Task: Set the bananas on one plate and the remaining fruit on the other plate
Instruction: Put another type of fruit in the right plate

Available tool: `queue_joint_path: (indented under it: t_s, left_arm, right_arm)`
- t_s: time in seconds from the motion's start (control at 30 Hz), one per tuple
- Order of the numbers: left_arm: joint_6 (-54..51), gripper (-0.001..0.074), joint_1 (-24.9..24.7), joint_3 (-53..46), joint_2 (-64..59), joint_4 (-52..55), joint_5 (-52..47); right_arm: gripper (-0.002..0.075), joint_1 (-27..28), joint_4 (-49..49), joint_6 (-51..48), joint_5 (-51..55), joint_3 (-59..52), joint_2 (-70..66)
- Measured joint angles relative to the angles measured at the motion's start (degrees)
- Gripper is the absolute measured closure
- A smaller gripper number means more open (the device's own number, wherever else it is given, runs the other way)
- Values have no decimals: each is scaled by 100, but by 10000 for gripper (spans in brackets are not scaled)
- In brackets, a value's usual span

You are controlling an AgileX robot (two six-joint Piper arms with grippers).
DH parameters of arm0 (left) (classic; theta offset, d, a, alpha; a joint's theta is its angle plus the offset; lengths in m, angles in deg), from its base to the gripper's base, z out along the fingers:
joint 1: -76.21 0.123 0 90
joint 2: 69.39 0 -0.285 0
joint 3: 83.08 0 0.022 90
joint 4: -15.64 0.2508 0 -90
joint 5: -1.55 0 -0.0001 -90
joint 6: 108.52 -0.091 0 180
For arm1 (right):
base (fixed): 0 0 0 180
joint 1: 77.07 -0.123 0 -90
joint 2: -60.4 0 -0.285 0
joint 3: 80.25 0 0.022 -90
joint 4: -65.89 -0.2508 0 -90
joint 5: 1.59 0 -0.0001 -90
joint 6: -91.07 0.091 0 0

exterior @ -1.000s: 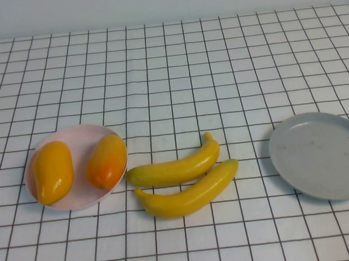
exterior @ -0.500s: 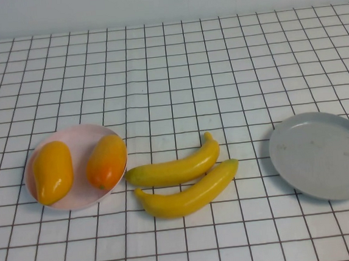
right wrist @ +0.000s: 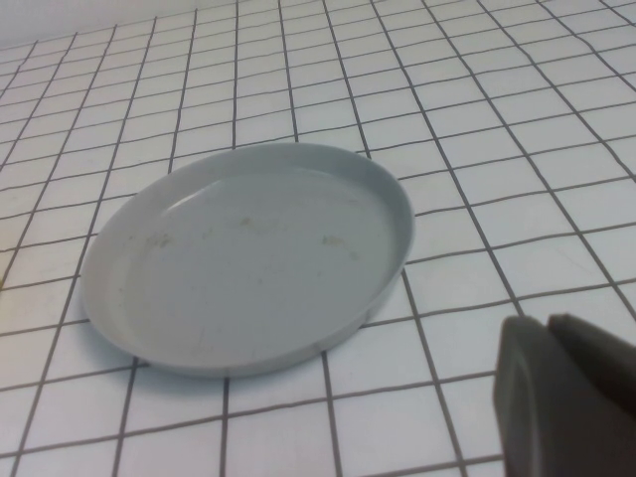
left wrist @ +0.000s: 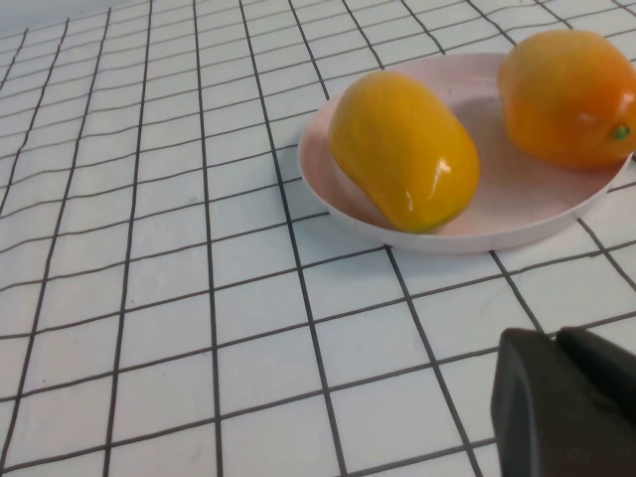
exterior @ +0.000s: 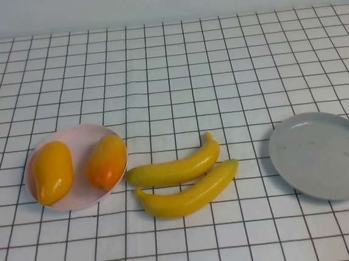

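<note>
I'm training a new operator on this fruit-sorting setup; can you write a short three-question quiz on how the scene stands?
1. True or false: both bananas lie on the grey plate.
2. How many orange-yellow fruits sit on the pink plate?
3. Which is holding something? A) left gripper B) right gripper C) neither

Key:
1. False; they lie on the tablecloth between the plates, and the grey plate is empty.
2. Two.
3. C; each hangs over the cloth near its own plate, nothing between its fingers.
</note>
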Motion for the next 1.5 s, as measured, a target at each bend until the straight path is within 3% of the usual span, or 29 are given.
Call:
queue_joint_path:
  t_s: [0.27, 0.53, 0.7, 1.2, 1.5]
  left_arm:
    - [0, 735, 0, 0, 0, 0, 0]
    - [0, 735, 0, 0, 0, 0, 0]
    - [0, 735, 0, 0, 0, 0, 0]
    - [0, 735, 0, 0, 0, 0, 0]
    - [0, 735, 0, 0, 0, 0, 0]
  right_arm:
    - [742, 0, -185, 0, 0, 0, 0]
    - [742, 0, -4062, 12, -193, 0, 0]
    - [742, 0, -5153, 12, -849, 0, 0]
    - [742, 0, -4790, 2, -889, 66, -106]
    - [742, 0, -1911, -35, 1234, 2636, -2198]
